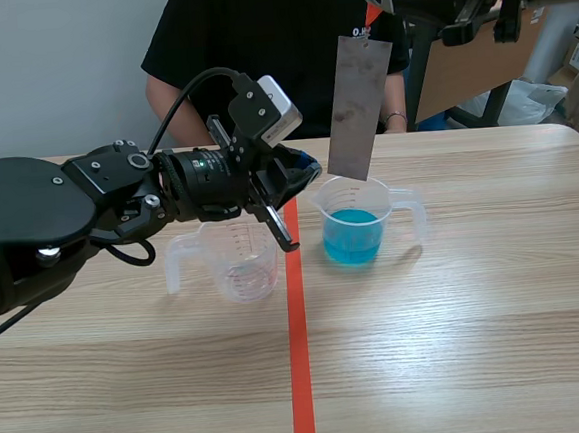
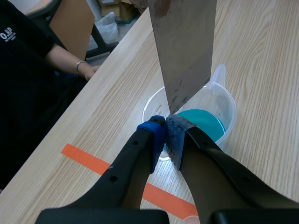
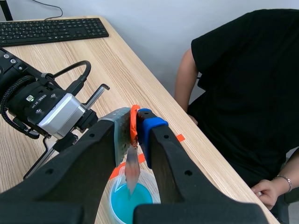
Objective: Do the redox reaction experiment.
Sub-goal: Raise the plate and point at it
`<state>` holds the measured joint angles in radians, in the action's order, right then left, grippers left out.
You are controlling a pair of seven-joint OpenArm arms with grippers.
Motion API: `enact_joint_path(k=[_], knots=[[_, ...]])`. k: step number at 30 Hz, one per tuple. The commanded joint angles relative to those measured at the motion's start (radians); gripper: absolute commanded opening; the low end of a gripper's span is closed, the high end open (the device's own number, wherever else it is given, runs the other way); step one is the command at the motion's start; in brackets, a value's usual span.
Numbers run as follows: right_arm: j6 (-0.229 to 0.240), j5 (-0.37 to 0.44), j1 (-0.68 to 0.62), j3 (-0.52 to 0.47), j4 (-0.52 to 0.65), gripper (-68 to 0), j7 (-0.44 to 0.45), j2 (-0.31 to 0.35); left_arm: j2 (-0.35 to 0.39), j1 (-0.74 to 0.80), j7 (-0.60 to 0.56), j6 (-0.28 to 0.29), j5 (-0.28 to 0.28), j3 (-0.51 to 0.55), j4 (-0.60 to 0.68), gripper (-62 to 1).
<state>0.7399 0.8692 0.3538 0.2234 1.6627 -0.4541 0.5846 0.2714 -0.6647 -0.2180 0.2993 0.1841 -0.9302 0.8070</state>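
Two beakers stand mid-frame in my scene view: an empty beaker (image 1: pixel 245 265) left of the tape and a blue-liquid beaker (image 1: pixel 332 218) right of it. My right gripper (image 3: pixel 135 126), upper right, is clamped on the metal strip (image 1: pixel 359 106) hanging over the blue liquid. My left gripper (image 2: pixel 166 133) is pinched together, empty. The person's shirt (image 2: pixel 18 60) lettering starts "O.".

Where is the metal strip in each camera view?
Scene view: the metal strip hangs upright above the beaker of blue liquid.
Left wrist view: strip rises ahead of the left gripper, over the beaker.
Right wrist view: strip edge-on in the right gripper, above the beaker.
Shared landmark: the beaker.
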Motion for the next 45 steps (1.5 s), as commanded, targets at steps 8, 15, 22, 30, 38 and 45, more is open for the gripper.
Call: enact_joint_path(k=[8,15,22,30,38,45], knots=[[0.006,0.015,0.023,-0.016,0.014,-66.0,0.010,0.008,-0.007,-0.017,-0.018,-0.002,0.013,-0.001,0.018,-56.9],[0.006,0.015,0.023,-0.016,0.014,-66.0,0.010,0.008,-0.007,-0.017,-0.018,-0.002,0.013,-0.001,0.018,-56.9],[0.006,0.015,0.023,-0.016,0.014,-66.0,0.007,0.008,0.014,-0.014,-0.021,0.002,0.021,-0.001,0.020,-56.9],[0.006,0.015,0.023,-0.016,0.014,-66.0,0.007,0.008,0.182,-0.002,-0.010,0.002,0.182,0.001,0.118,-56.9],[0.006,0.015,0.023,-0.016,0.014,-66.0,0.007,0.008,0.461,0.145,-0.026,0.000,0.256,0.074,0.286,-56.9],[0.006,0.015,0.023,-0.016,0.014,-66.0,0.007,0.008,0.704,0.410,-0.026,-0.001,0.360,0.233,0.400,-56.9]])
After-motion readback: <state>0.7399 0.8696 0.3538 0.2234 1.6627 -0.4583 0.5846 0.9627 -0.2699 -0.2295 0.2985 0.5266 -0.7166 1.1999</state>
